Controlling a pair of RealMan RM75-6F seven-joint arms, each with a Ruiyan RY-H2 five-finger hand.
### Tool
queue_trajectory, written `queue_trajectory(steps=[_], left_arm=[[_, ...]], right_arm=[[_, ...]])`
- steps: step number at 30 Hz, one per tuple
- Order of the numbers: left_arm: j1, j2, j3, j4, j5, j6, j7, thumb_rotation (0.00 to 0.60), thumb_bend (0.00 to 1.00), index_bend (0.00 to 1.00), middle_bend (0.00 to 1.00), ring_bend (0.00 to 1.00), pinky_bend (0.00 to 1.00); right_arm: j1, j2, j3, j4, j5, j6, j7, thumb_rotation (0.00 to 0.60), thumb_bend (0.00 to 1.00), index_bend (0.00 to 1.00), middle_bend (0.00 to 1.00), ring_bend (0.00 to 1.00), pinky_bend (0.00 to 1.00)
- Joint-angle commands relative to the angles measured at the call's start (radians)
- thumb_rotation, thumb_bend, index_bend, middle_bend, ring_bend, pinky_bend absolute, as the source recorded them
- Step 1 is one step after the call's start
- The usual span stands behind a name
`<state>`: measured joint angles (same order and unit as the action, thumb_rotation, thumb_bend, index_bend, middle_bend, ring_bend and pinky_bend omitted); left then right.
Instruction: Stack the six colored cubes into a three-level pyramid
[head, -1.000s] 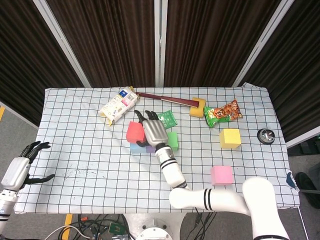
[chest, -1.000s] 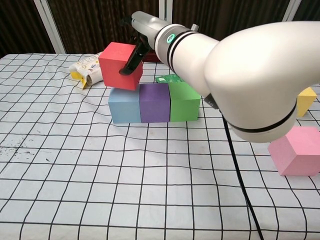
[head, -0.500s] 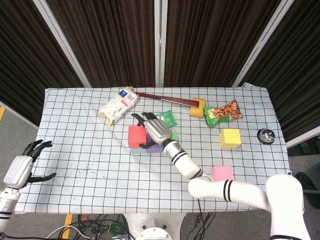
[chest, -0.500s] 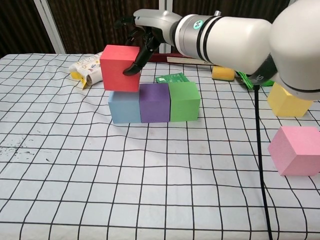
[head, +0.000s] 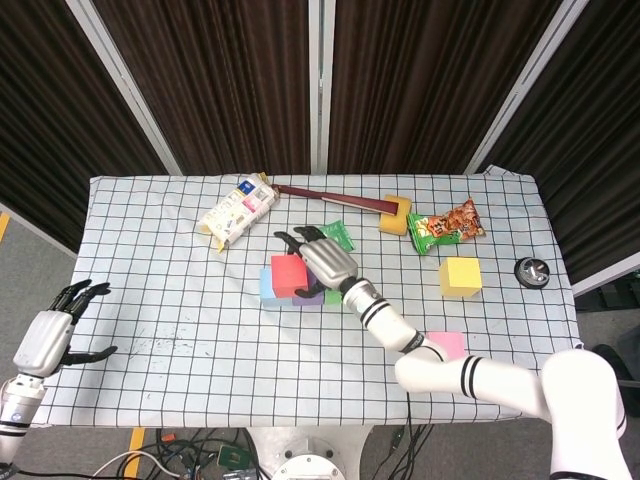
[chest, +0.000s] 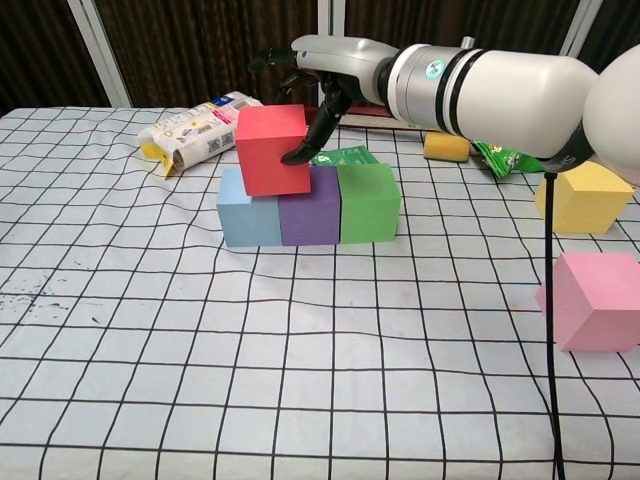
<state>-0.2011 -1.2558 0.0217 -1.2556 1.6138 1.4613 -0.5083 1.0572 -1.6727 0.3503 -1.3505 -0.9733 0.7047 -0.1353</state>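
The right hand (chest: 325, 75) has its fingers (chest: 300, 152) clamped on the red cube (chest: 272, 150), seating it over the blue cube (chest: 248, 218) and purple cube (chest: 310, 218); next, release squarely.

Pink cube (chest: 594, 300) cut by frame edge

Glossy white arms with black ring bands near the wrists, silver-backed right robot hand (chest: 335, 62) and left robot hand (head: 45, 338), skinny black fingers.

Six cubes (chest: 272, 150) (one red), two snack packets (head: 447, 227).
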Motion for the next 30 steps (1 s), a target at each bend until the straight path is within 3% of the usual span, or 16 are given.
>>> queue_trajectory(steps=[1, 30], left_arm=[[0.0, 0.0, -0.001, -0.001, -0.002, 0.0, -0.001, 0.6, 0.03, 0.13, 0.19, 0.07, 0.12], [0.006, -0.004, 0.003, 0.014, -0.008, -0.003, -0.032, 0.6, 0.03, 0.13, 0.19, 0.07, 0.12]], right_arm=[[-0.001, -0.011, -0.007, 0.007, -0.002, 0.019, -0.002, 0.6, 0.15, 0.0, 0.41, 0.0, 0.0], [0.025, -0.063, -0.019, 0.045, 0.066, 0.06, -0.043, 0.6, 0.16, 0.0, 0.4, 0.0, 0.0]])
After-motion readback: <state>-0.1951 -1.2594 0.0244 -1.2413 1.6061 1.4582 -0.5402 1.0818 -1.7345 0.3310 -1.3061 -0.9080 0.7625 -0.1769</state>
